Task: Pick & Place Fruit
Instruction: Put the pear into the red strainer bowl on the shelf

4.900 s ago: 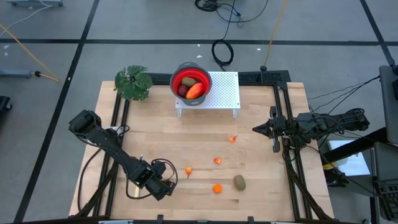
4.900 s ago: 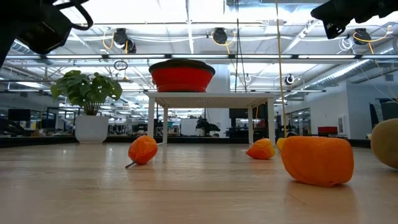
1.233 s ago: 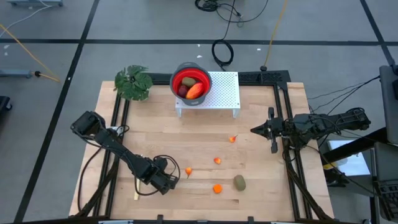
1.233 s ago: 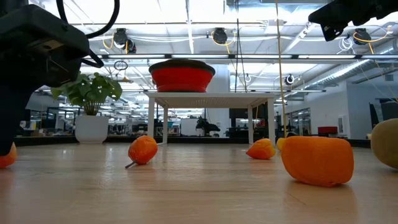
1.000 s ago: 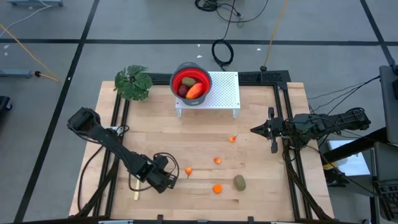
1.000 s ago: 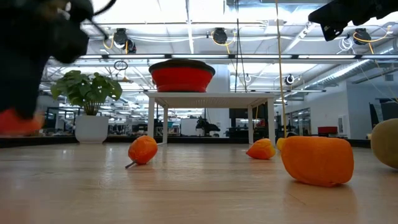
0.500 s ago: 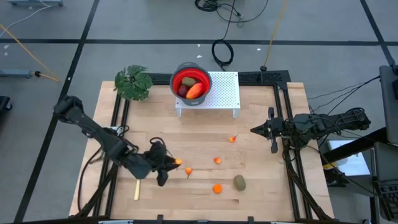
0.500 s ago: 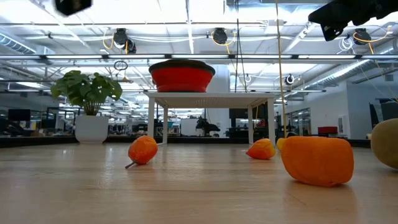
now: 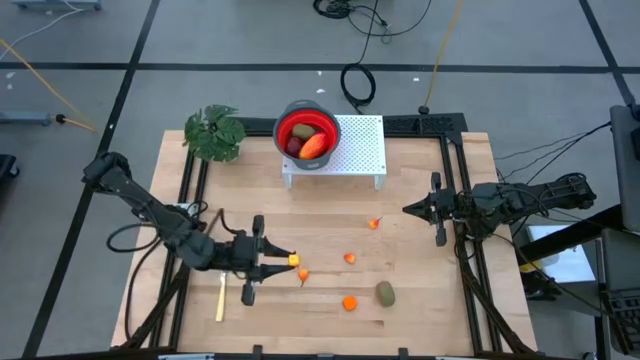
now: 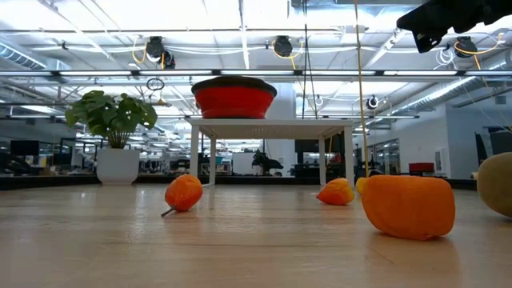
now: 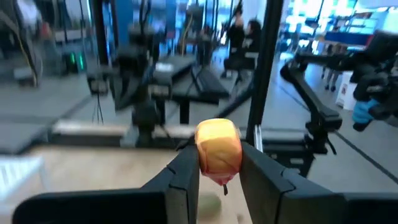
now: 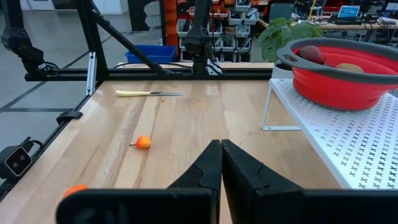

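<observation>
pinching a tiny orange fruit (image 11: 218,146) across its middle, the left gripper (image 9: 284,262) has its jaws clamped on it above the worktop (image 9: 420,300). it looks light, soft and easily squashed. the right gripper (image 9: 410,209) waits with jaws together.

We looked straight down on the table (image 9: 320,215) from high above, the bowl (image 9: 306,133) at its far edge. Our low camera sat on the tabletop, facing that bowl (image 10: 234,96) across the fruit. Each wrist camera looked along its own fingers; the right one shared the bowl (image 12: 348,71) and knife (image 12: 149,93) with the overhead.
</observation>
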Available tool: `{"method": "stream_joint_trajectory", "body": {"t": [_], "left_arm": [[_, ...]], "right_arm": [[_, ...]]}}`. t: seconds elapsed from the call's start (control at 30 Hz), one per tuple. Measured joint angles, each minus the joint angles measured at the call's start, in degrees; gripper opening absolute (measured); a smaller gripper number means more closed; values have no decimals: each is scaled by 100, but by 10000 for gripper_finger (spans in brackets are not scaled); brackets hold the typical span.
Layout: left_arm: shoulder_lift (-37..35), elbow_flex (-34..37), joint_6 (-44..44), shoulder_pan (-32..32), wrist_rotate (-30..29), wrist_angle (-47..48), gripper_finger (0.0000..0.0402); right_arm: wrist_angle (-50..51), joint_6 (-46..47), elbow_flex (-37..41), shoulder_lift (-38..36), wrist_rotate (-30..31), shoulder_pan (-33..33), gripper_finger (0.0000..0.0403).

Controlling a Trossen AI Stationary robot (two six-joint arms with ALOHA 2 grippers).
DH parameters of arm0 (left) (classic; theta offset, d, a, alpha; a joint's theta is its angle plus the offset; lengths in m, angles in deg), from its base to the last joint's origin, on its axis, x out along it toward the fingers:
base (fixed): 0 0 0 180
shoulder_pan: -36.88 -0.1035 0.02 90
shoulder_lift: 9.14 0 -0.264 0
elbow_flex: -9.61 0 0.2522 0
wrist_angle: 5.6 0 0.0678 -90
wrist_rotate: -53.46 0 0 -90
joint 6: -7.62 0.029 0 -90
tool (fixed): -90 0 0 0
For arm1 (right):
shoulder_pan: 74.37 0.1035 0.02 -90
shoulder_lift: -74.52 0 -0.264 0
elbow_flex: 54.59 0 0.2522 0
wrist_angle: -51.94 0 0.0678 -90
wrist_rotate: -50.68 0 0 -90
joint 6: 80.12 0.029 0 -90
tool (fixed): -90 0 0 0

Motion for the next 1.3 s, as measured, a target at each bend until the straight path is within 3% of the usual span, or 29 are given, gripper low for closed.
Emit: {"method": "stream_joint_trajectory", "body": {"t": [0.2,0.57,0.77,1.03,1.3], "left_arm": [[0,0,1247,0,221,-1269,93],[0,0,2853,0,3039,-2969,93],[0,0,3141,0,3928,-3164,93],[3,0,2857,2,3760,-3223,93],[0,0,562,0,2041,-3827,93]], "right_arm": [[3,-1,2,1,0,0,4],[3,-3,0,1,0,2,4],[3,-3,2,1,0,1,4],[3,-3,0,1,0,2,4],[6,-3,0,0,0,0,4]]}}
